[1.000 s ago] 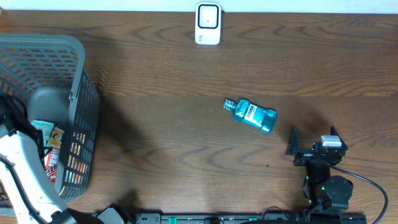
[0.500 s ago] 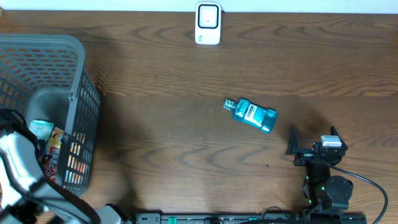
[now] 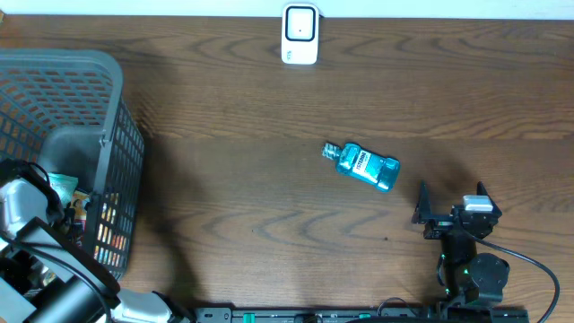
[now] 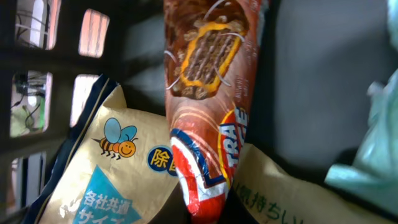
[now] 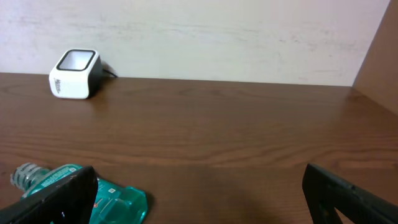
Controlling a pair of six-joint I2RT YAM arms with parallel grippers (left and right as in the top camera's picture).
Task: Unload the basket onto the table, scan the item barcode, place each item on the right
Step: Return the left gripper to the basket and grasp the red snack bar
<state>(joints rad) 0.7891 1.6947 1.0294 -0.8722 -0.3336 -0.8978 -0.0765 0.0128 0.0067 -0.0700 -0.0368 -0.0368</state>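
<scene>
Grey basket point(image 3: 126, 161) sat at desk's left edge, scanner point(image 3: 300, 34) at far edge, teal bottle point(image 3: 366, 167) mid-desk. Red-brown snack pack point(image 4: 208, 93) lay in basket over yellow bags point(image 4: 112, 180). Left hand point(image 3: 54, 199) pressed together there; right hand point(image 3: 452, 193) spread.

Soft, even light overhead; the basket point(image 3: 117, 99) throws a faint shadow toward four o'clock across the bench point(image 3: 269, 108). Left wrist view is dim, close and blurry.

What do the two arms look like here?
Left arm: white and grey shell, black joints and cables. Right arm: black, green lights near its base, a black cable looping off. Its tool carries a pale block; its fingers are flat and black.
</scene>
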